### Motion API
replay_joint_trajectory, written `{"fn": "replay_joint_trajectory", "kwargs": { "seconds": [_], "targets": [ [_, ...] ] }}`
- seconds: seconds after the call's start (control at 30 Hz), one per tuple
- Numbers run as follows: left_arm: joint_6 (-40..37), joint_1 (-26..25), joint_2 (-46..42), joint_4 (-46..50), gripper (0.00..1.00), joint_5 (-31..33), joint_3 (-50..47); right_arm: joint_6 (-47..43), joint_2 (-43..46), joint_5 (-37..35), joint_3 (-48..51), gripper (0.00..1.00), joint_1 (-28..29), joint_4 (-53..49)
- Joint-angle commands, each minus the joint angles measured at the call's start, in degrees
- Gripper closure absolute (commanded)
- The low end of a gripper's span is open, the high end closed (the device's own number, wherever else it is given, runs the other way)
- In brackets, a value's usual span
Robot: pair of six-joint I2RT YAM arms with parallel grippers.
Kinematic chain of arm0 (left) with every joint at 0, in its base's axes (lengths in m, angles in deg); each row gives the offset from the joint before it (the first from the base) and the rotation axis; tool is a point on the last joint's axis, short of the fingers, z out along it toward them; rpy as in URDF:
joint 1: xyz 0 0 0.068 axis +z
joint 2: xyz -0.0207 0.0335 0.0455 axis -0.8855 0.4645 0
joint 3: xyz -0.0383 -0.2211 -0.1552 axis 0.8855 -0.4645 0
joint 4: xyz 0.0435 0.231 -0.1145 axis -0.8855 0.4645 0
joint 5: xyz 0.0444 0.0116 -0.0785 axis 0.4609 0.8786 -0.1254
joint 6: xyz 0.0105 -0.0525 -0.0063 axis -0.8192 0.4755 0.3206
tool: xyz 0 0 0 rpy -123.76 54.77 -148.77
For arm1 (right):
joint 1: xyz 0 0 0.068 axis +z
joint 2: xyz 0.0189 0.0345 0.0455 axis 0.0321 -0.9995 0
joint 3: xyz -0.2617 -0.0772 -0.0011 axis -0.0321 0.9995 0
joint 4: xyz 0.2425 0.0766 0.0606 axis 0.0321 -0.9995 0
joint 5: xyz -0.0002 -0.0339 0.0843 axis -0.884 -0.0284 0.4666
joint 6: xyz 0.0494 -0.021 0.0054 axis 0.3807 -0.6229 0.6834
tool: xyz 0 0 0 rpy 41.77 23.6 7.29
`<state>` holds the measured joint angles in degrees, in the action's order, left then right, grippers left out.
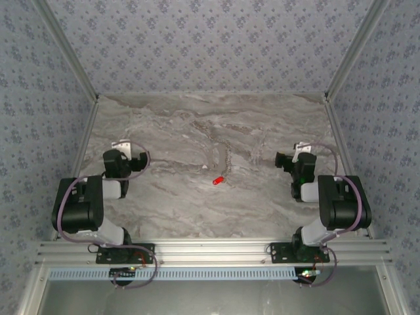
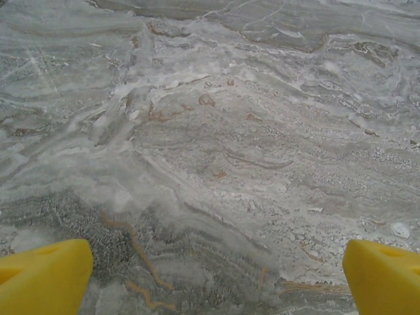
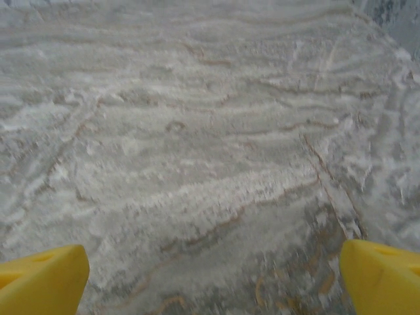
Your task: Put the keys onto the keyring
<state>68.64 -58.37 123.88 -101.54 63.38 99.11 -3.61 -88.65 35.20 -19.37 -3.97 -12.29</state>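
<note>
The keys (image 1: 218, 179), a tiny red piece with a small silvery bit, lie on the marble table (image 1: 197, 125) near its middle, about midway between the two arms. Just above them a thin grey loop, probably the keyring (image 1: 223, 160), shows faintly and is hard to tell from the marble veins. My left gripper (image 1: 125, 156) hovers at the left side of the table and my right gripper (image 1: 292, 159) at the right, both well away from the keys. In the wrist views the left gripper (image 2: 216, 262) and the right gripper (image 3: 215, 262) stand open, with yellow fingertips (image 2: 46, 279) (image 3: 42, 279) wide apart over bare marble.
Patterned walls and metal frame posts (image 1: 338, 131) close in the table on the left, back and right. An aluminium rail (image 1: 210, 249) with both arm bases runs along the near edge.
</note>
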Motion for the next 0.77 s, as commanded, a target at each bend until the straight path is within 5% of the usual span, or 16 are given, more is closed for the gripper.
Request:
{"fn": "replay_joint_trajectory", "kwargs": {
  "seconds": [0.0, 0.37, 0.73],
  "targets": [
    [0.04, -0.92, 0.31, -1.13, 0.02, 3.85, 1.7, -0.65, -0.01, 1.52, -1.58, 0.0, -0.26, 1.05],
    [-0.14, -1.89, 0.04, -1.3, 0.02, 6.5, 1.47, -1.8, 0.09, -5.56, -1.0, 0.0, 1.63, 2.92],
    [-0.17, -1.85, 0.11, -1.3, 0.02, 6.45, 1.47, -2.58, 0.01, 1.41, -1.87, 0.0, 0.84, 0.7]
  ]
}}
